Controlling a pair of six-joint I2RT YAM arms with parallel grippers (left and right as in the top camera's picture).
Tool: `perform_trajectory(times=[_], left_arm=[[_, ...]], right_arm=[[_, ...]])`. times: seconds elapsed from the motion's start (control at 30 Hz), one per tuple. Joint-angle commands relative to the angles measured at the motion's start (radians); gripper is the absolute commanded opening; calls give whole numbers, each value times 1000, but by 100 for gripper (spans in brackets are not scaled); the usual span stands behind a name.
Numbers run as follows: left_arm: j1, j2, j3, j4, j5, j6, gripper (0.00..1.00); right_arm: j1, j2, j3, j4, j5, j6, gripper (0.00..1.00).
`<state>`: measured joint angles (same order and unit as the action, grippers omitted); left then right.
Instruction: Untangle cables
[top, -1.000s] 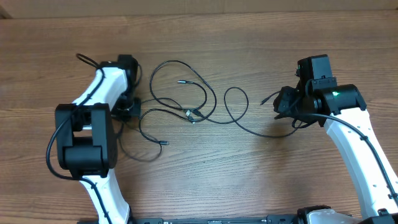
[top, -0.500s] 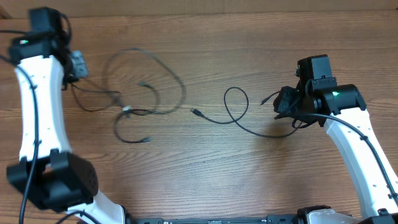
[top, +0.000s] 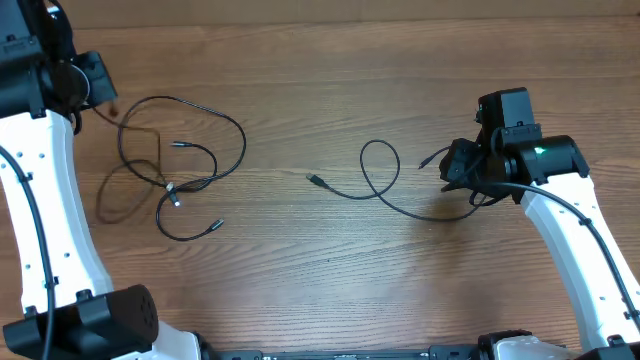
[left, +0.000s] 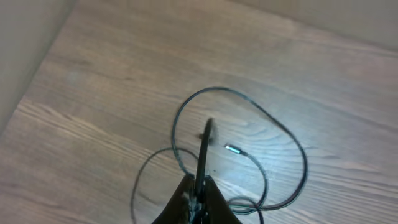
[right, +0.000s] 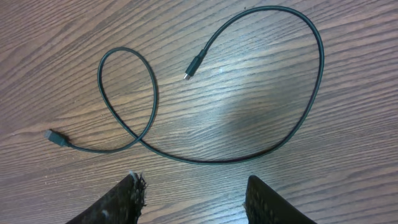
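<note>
Left end effector at the upper left of the overhead view, fingers pressed together and clamped on one strand of the tangled cables. In the left wrist view, same end effector at the bottom centre, with the pinched black strand rising straight up from between the fingers.

Tangled cables spread on the left part of the overhead view, just right of the left arm: several thin black loops crossing at a small knot, with small plug ends lying free inside and below the loops. Upper end of the bundle lifted toward the closed fingers, rest of it flat on the wooden surface.

Single cable well apart from the bundle, right of centre in the overhead view, lying flat in one loop and one wide curve. One plug end pointing to the frame centre, other plug end near the right end effector.

Right end effector at the right of the overhead view, above the far end of that cable. In the right wrist view, its two fingers apart at the bottom edge, nothing between them, single cable just above them, not touched.
</note>
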<state>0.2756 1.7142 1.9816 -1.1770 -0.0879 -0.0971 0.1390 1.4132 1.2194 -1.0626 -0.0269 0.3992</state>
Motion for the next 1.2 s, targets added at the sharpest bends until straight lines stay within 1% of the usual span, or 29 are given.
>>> perform_trajectory(times=[0.0, 0.17, 0.23, 0.3, 0.37, 0.4, 0.43, 0.5, 0.53, 0.6, 0.63, 0.83, 0.93, 0.97, 1.07, 1.17], left_arm=[[2, -37, 37, 3, 9, 19, 6], [17, -36, 37, -35, -227, -6, 7], [35, -36, 37, -43, -317, -45, 7], [58, -36, 37, -52, -339, -80, 7], [82, -36, 37, -61, -292, -102, 7], [90, -35, 37, -66, -248, -101, 12], [95, -35, 37, -71, -207, -101, 19], [97, -34, 36, -84, -111, -101, 42], [97, -34, 34, -90, -71, -101, 50], [94, -34, 19, -121, 27, -102, 59], [94, -34, 12, -133, 47, -102, 61], [94, -33, -57, -203, 85, -121, 61], [95, -34, -95, -232, 116, -128, 58], [94, -33, -112, -251, 111, -148, 58], [99, -36, -193, -277, 104, -192, 58], [103, -42, -277, -261, 104, -212, 57]], right_arm=[[-2, 1, 17, 7, 0, -4, 51], [-2, 1, 17, 6, -1, -4, 51], [-2, 1, 17, 6, -1, -4, 51], [-2, 1, 17, 6, 0, -4, 51], [-2, 1, 17, 6, 0, -4, 51], [-2, 1, 17, 7, -1, -4, 51], [-2, 1, 17, 7, -1, -4, 51], [-2, 1, 17, 8, -1, -4, 51], [-2, 1, 17, 8, -1, -4, 51], [-2, 1, 17, 9, -1, -4, 51], [-2, 1, 17, 8, -1, -4, 51], [-2, 1, 17, 6, -1, -4, 51], [-2, 1, 17, 6, -1, -4, 51], [-2, 1, 17, 6, -1, -4, 51], [-2, 1, 17, 5, -1, -4, 51], [-2, 1, 17, 4, -1, -5, 51]])
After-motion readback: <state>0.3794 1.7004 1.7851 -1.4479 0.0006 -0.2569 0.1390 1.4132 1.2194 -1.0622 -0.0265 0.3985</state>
